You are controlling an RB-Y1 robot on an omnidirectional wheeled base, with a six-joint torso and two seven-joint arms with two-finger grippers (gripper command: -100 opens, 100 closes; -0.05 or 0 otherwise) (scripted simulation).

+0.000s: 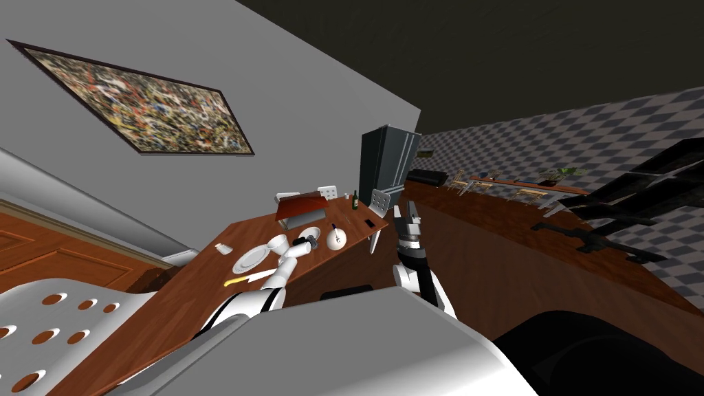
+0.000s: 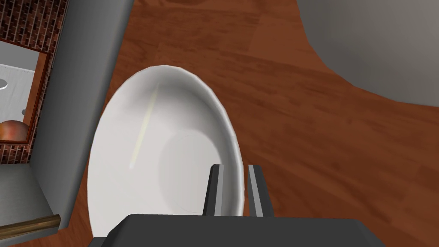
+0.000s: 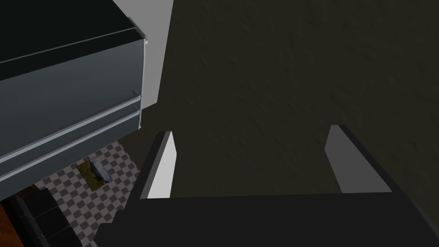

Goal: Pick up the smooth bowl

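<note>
The smooth white bowl [image 2: 163, 141] lies on the brown wooden table [image 2: 321, 141], close against a grey box [image 2: 81, 85]. My left gripper [image 2: 236, 169] is shut on the bowl's rim, one finger inside the bowl and the other outside, pressing the wall between them. In the head view the bowl [image 1: 307, 233] sits mid-table with the left gripper [image 1: 311, 242] at its near edge. My right gripper [image 1: 410, 210] is raised beside the table's right edge, pointing upward. Its fingers [image 3: 165, 165] stand wide apart with nothing between them, so the right gripper [image 3: 253, 141] is open.
On the table [image 1: 206, 289] are a white plate [image 1: 251, 258], a yellow utensil [image 1: 237, 280], a white cup [image 1: 278, 243], a round white vessel [image 1: 337, 238], a green bottle [image 1: 355, 200] and a brown-topped box [image 1: 301, 206]. A white chair [image 1: 379, 201] and dark cabinet [image 1: 388, 161] stand beyond.
</note>
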